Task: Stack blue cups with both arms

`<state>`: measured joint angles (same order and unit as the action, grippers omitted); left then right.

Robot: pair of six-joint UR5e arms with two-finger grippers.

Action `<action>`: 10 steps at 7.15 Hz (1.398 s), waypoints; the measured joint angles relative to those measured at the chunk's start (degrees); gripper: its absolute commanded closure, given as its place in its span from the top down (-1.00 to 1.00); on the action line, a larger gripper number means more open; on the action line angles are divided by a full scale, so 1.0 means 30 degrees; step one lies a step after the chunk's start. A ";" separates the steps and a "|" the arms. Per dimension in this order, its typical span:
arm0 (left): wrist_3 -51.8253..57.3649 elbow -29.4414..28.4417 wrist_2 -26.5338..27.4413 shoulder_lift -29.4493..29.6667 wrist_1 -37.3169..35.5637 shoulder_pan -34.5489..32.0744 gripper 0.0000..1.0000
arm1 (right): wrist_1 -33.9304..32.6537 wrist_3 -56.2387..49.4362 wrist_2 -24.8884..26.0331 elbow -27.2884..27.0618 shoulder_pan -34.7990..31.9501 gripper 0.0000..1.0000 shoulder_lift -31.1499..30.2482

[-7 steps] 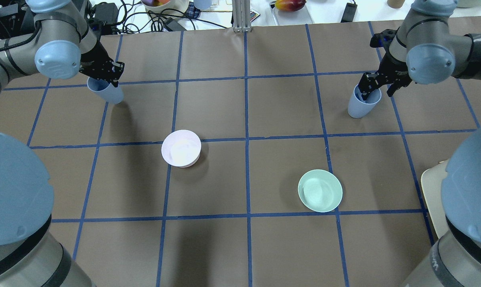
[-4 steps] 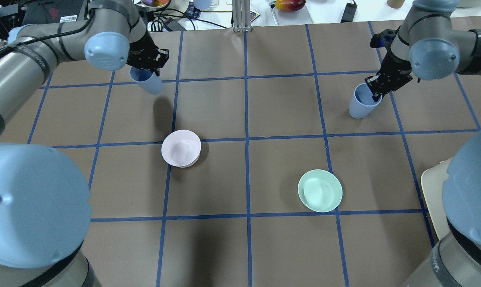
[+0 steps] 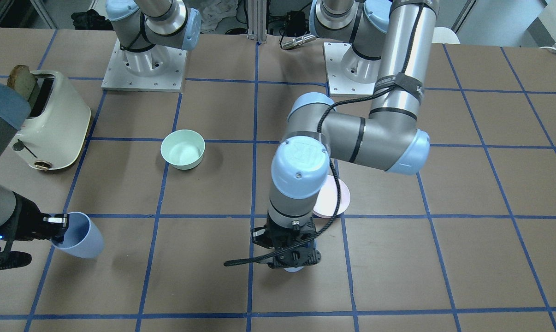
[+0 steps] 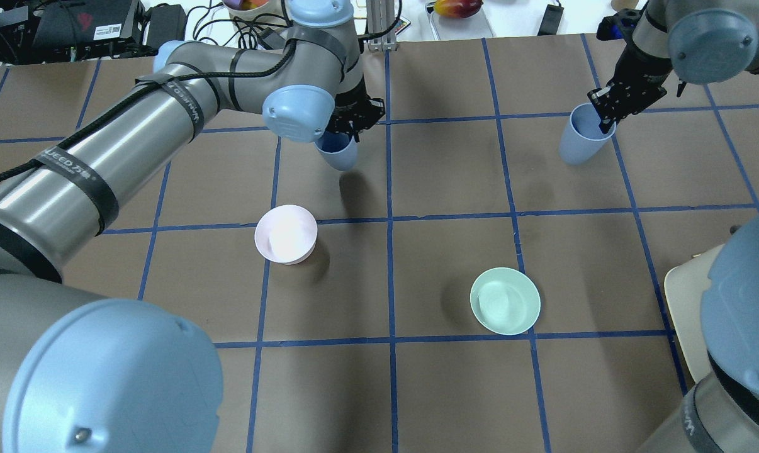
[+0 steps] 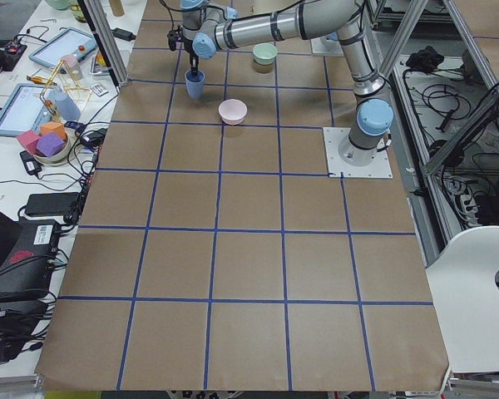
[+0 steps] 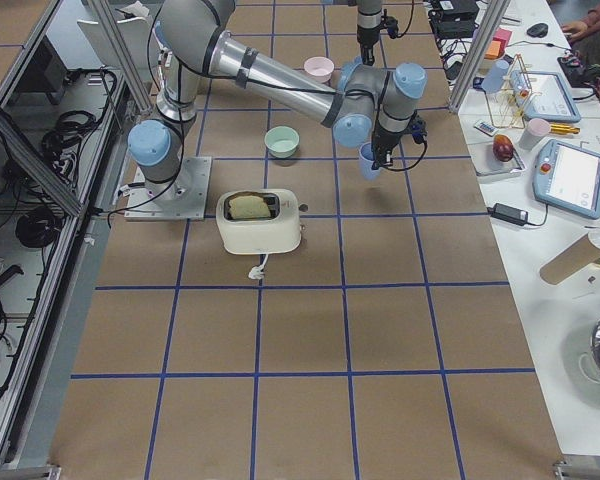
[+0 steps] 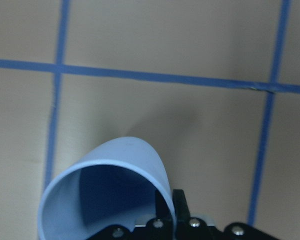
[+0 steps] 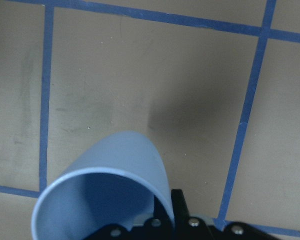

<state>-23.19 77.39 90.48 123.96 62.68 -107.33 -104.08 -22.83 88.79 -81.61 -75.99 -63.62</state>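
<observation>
Two pale blue cups are each held by the rim, one finger inside and one outside. My left gripper (image 4: 346, 128) is shut on one blue cup (image 4: 337, 151) and holds it above the table near the centre line, at the far side. In the front view this gripper (image 3: 288, 259) hides nearly all of its cup. The left wrist view shows that cup (image 7: 107, 192) tilted away. My right gripper (image 4: 603, 117) is shut on the other blue cup (image 4: 579, 142), lifted off the table at the far right. That cup also shows in the front view (image 3: 78, 235) and the right wrist view (image 8: 102, 192).
A pale pink bowl (image 4: 286, 234) sits left of centre and a mint-green bowl (image 4: 505, 301) right of centre, both nearer the robot than the cups. A cream toaster (image 3: 52, 122) holding toast stands at the robot's right. Cables and clutter lie beyond the far edge.
My left arm has swung right with its cup, from the far left to near the centre line. My right gripper has lifted its cup and moved it a little farther away.
</observation>
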 measured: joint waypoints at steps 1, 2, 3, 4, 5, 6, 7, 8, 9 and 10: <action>-0.0824 -0.0035 0.0034 0.0072 -0.0017 -0.0883 -1.00 | 0.0277 0.0192 -0.0583 0.0229 -0.0005 -1.00 -0.0003; -0.1585 -0.0058 0.0043 0.0191 -0.0171 -0.1458 -1.00 | 0.0396 0.0499 -0.1020 0.0305 -0.0009 -1.00 -0.0004; -0.2076 -0.0096 0.0053 0.0444 -0.0731 -0.1750 -1.00 | 0.0449 0.0680 -0.1204 0.0310 -0.0010 -1.00 0.0001; -0.2167 -0.0297 0.0072 0.0825 -0.1457 -0.1862 -1.00 | 0.0466 0.0743 -0.1265 0.0288 -0.0011 -1.00 0.0014; -0.2078 -0.0840 0.0099 0.1338 -0.1938 -0.1888 -1.00 | 0.0480 0.0753 -0.1284 0.0251 -0.0011 -1.00 0.0022; -0.1988 -0.1398 0.0198 0.1836 -0.2086 -0.1892 -1.00 | 0.0509 0.0756 -0.1290 0.0209 -0.0011 -1.00 0.0032; -0.1933 -0.1685 0.0497 0.2147 -0.2066 -0.1897 -1.00 | 0.0585 0.0763 -0.1294 0.0191 -0.0012 -1.00 0.0037; -0.1880 -0.1763 0.0900 0.2211 -0.1785 -0.1910 -1.00 | 0.0709 0.0782 -0.1302 0.0190 -0.0012 -1.00 0.0035; -0.1828 -0.1789 0.1186 0.2128 -0.1124 -0.1917 -1.00 | 0.0806 0.0801 -0.1314 0.0201 -0.0020 -1.00 0.0021; -0.1806 -0.1843 0.1336 0.2002 -0.0466 -0.1955 -1.00 | 0.0858 0.0810 -0.1320 0.0227 -0.0031 -1.00 0.0009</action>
<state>-28.60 71.87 94.48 129.97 61.28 -113.20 -101.51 -20.40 84.83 -80.93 -76.08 -63.60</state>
